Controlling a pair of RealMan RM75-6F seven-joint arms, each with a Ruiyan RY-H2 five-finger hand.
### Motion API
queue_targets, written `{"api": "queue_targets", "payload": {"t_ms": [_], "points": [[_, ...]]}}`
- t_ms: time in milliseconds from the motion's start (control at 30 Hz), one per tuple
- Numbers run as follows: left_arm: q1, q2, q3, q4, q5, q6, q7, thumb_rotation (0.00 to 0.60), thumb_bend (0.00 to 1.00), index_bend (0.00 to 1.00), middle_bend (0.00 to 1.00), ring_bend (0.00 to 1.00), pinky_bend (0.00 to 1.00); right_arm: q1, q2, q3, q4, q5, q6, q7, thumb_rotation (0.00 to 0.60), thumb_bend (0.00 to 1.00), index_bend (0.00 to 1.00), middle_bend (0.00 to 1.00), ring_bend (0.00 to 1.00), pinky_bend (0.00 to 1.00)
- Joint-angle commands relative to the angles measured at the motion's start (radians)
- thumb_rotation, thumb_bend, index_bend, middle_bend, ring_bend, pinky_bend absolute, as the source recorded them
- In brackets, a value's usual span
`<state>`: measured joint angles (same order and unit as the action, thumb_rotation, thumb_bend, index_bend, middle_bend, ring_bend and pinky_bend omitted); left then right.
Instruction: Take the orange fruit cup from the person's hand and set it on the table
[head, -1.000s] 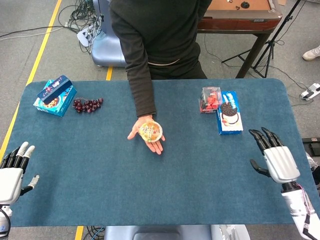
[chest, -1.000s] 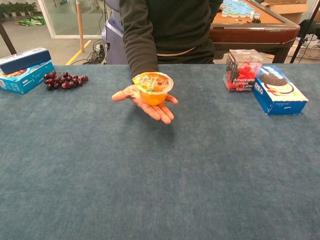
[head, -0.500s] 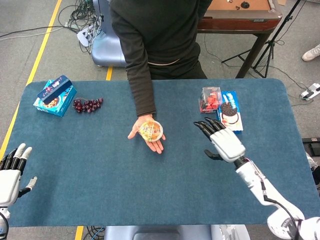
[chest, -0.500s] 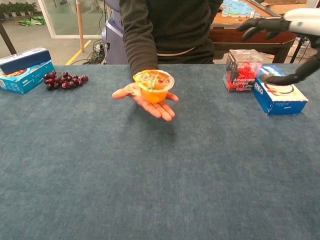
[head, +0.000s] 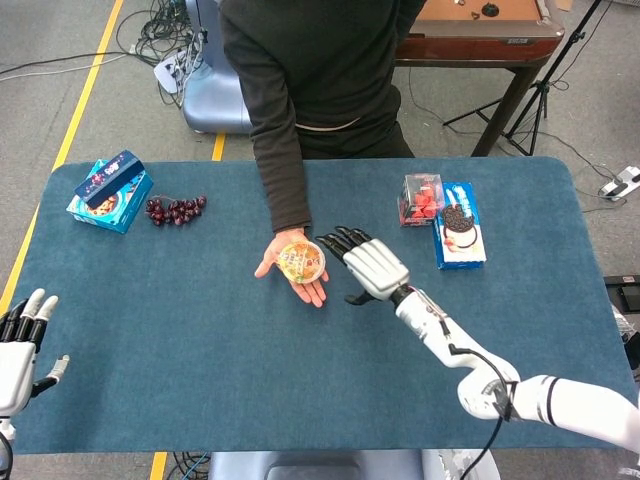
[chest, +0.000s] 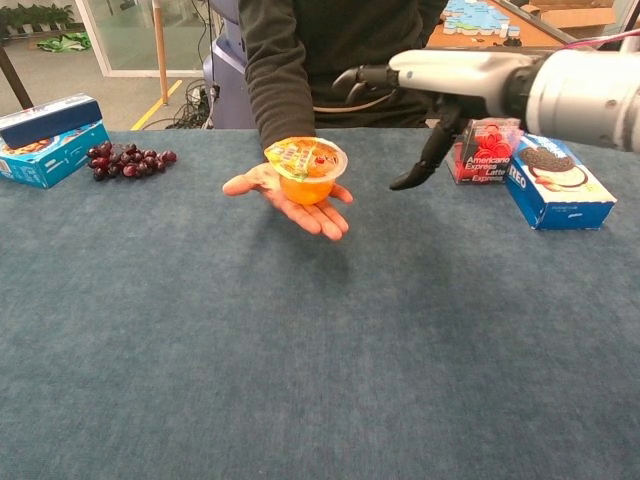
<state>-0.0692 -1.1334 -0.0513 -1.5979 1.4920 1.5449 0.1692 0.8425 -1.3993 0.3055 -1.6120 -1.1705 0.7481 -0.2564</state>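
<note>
The cup (chest: 306, 172) sits upright on the person's palm (chest: 291, 199), raised a little above the blue counter (chest: 300, 350), near its middle. I judge it light and thin-walled: clear plastic, probably smooth and easy to dent if I squeeze hard, with a foil lid (head: 300, 261) I'd rather not press on. The best hold looks to be around the side wall just under the rim, thumb on one side and fingers opposite, clear of the person's fingers below. Its axis runs vertical, lid up, wide mouth on top and narrower base on the palm; it is round, so there is no long side to line up with. My right hand (head: 372, 267) is spread and holding nothing, hovering just beside the cup on its right, fingertips close to the rim but not touching as far as I can tell. My left hand (head: 22, 340) rests apart at the near left corner, fingers straight, empty
</note>
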Motion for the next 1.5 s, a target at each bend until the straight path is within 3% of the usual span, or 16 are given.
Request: {"api": "queue_targets", "payload": {"t_ms": [33,667,767,867,1000,1133,1267,1500], "points": [[0.001,0.001,0.000,-0.001,-0.001,0.001,0.000,0.600,0.30,0.00,0.00,0.03,0.10,0.047,-0.048,0.007,0.047,0.028,-0.024,-0.012,0.600,0.11,0.00,0.10,0.00,0.13],[0.018,0.006,0.003,-0.004,-0.004,0.013,0.001,0.600,0.30,0.00,0.00,0.03,0.10,0.239,-0.236,0.020,0.311,0.166,-0.119,0.019,0.600,0.12,0.00,0.10,0.00,0.13],[0.024,0.005,0.004,-0.002,-0.008,0.018,-0.001,0.600,0.30,0.00,0.00,0.03,0.10,0.254,-0.254,0.016,0.342,0.167,-0.123,0.028,0.600,0.17,0.00,0.12,0.00,0.13],[0.030,0.006,0.005,0.001,-0.010,0.023,-0.005,0.600,0.30,0.00,0.00,0.03,0.10,0.263,-0.271,0.009,0.369,0.164,-0.110,0.027,0.600,0.27,0.04,0.17,0.05,0.23],[0.034,0.007,0.005,0.002,-0.009,0.027,-0.009,0.600,0.30,0.00,0.00,0.03,0.10,0.262,-0.287,0.004,0.386,0.139,-0.072,0.038,0.600,0.39,0.21,0.25,0.17,0.45],[0.034,0.005,0.005,0.004,-0.008,0.026,-0.011,0.600,0.30,0.00,0.00,0.03,0.10,0.257,-0.286,0.002,0.387,0.123,-0.048,0.051,0.600,0.46,0.32,0.31,0.25,0.60],[0.033,0.002,0.005,0.007,-0.009,0.021,-0.012,0.600,0.30,0.00,0.00,0.03,0.10,0.245,-0.273,0.000,0.370,0.102,-0.022,0.069,0.600,0.47,0.39,0.35,0.29,0.64],[0.029,0.003,0.000,0.010,-0.005,0.019,-0.017,0.600,0.30,0.00,0.00,0.03,0.10,0.179,-0.165,-0.017,0.246,0.032,0.056,0.104,0.600,0.48,0.40,0.37,0.30,0.64]]}}
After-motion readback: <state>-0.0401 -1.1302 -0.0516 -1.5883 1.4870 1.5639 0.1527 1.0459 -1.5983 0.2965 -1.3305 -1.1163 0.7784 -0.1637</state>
